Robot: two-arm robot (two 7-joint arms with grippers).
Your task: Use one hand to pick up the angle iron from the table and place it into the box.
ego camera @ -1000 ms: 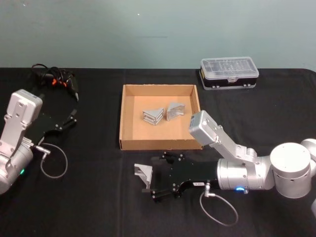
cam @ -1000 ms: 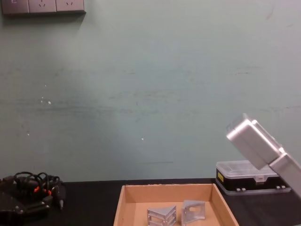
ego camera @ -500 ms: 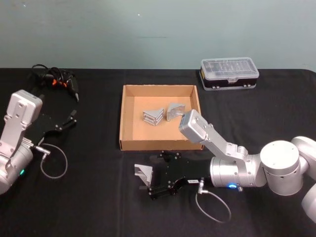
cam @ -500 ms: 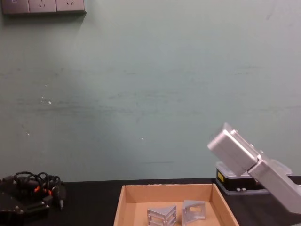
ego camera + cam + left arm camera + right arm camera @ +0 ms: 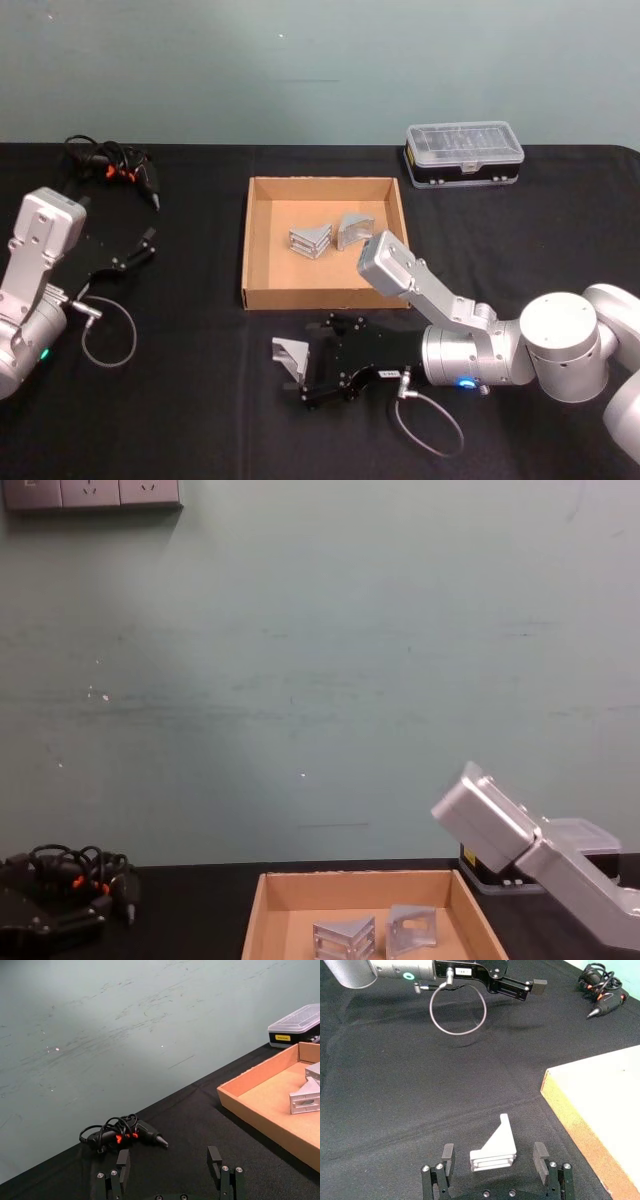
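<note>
One silver angle iron (image 5: 290, 353) lies on the black table (image 5: 180, 420) just in front of the brown cardboard box (image 5: 245, 250). My right gripper (image 5: 313, 358) is low over the table, open, with its two fingers either side of that angle iron (image 5: 495, 1147) and not touching it. The right gripper (image 5: 494, 1152) has nothing clamped. Two more angle irons (image 5: 328, 235) rest inside the box (image 5: 258, 912). My left gripper (image 5: 140, 245) hangs open at the table's left, its fingers (image 5: 215, 1157) apart with nothing between them.
A clear-lidded plastic case (image 5: 463, 152) stands behind the box on the right. A black tool with coiled cable (image 5: 115, 165) lies at the back left. The box's near wall (image 5: 570, 1105) is close beside the right gripper. Open tabletop spreads in front.
My right arm's forearm link swung left and lower, and the open right gripper edged slightly toward the angle iron. The angle iron and the left arm stayed put.
</note>
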